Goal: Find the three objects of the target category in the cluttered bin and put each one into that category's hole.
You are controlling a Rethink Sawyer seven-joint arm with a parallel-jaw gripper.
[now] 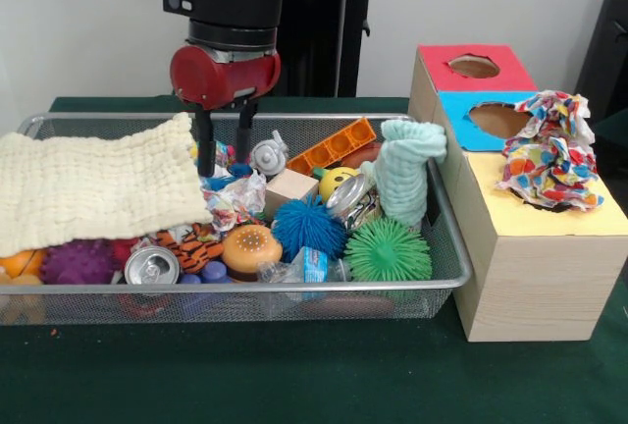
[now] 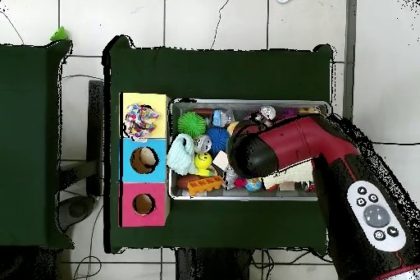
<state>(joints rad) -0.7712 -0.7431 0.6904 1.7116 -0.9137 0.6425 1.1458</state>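
Note:
The wire mesh bin (image 1: 444,247) is full of clutter; in the overhead view the bin (image 2: 246,103) is largely covered by my arm (image 2: 279,149). My gripper (image 1: 224,149) hangs open and empty over the bin's left-middle, its fingertips (image 1: 205,161) dipping in beside the cream cloth. One printed cloth (image 1: 232,200) lies crumpled in the bin just below the gripper. Another printed cloth (image 1: 549,149) sits bunched on the yellow-surround hole (image 1: 554,210) of the wooden box (image 1: 530,277); it also shows in the overhead view (image 2: 140,121). No third printed cloth shows.
A cream waffle cloth (image 1: 98,188) drapes the bin's left end. A mint-green cloth (image 1: 402,174) stands at the right end. Blue (image 1: 307,228) and green (image 1: 388,252) spiky balls, a can (image 1: 152,267), a wooden block (image 1: 289,188) and an orange tray (image 1: 334,146) crowd the bin. Blue (image 1: 498,120) and red (image 1: 474,67) holes lie beyond.

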